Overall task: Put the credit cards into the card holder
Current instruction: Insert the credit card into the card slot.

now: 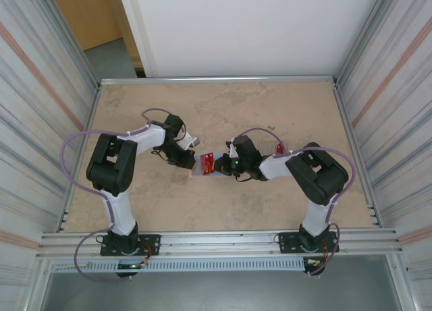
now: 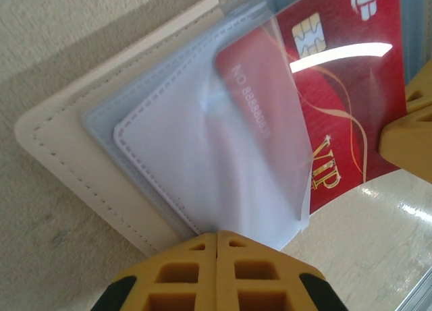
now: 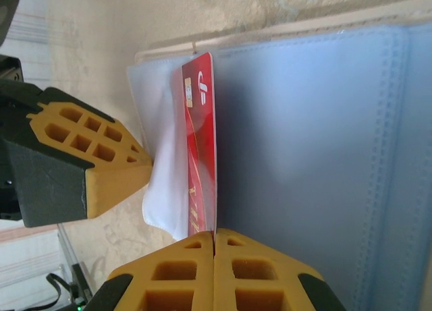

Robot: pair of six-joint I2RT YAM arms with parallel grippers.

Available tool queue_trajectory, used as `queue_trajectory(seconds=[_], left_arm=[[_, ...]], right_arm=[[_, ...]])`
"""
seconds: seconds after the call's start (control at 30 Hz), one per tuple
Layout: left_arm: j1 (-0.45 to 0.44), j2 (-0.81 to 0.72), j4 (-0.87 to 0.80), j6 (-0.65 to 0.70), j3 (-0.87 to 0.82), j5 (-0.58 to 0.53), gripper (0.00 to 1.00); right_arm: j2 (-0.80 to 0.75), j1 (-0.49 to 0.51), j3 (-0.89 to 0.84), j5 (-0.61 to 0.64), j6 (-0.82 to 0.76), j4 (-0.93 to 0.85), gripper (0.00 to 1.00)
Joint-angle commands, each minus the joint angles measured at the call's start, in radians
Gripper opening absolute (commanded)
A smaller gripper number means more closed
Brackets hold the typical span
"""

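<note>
Inward, left pincer (image 1: 193, 162) faces right pincer (image 1: 219, 166), elbows (image 1: 111, 164) bent.

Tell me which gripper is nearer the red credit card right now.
Right. The right gripper is shut on the edge of the credit card; the left gripper pinches the card holder by its clear sleeve, beside the card.

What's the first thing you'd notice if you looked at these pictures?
The shiny red card with gold VIP letters, in the middle of the table. The right gripper pinches its edge, and the left gripper pinches the see-through card holder lying partly over it.
</note>
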Motion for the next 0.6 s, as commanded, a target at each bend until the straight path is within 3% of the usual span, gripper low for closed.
queue_trajectory(seconds=[0.0, 0.43, 0.57], left_arm=[[0.002, 0.017, -0.02, 0.022, 0.008, -0.03, 0.0], [0.003, 0.012, -0.027, 0.023, 0.016, -0.039, 0.0], [0.007, 0.0, -0.027, 0.027, 0.018, -0.049, 0.0]], right_arm=[[0.012, -0.007, -0.019, 0.064, 0.023, -0.007, 0.0], [0.065, 0.03, 0.047, -0.013, 0.0, -0.079, 0.01], [0.057, 0.033, 0.063, -0.007, -0.009, -0.127, 0.11]])
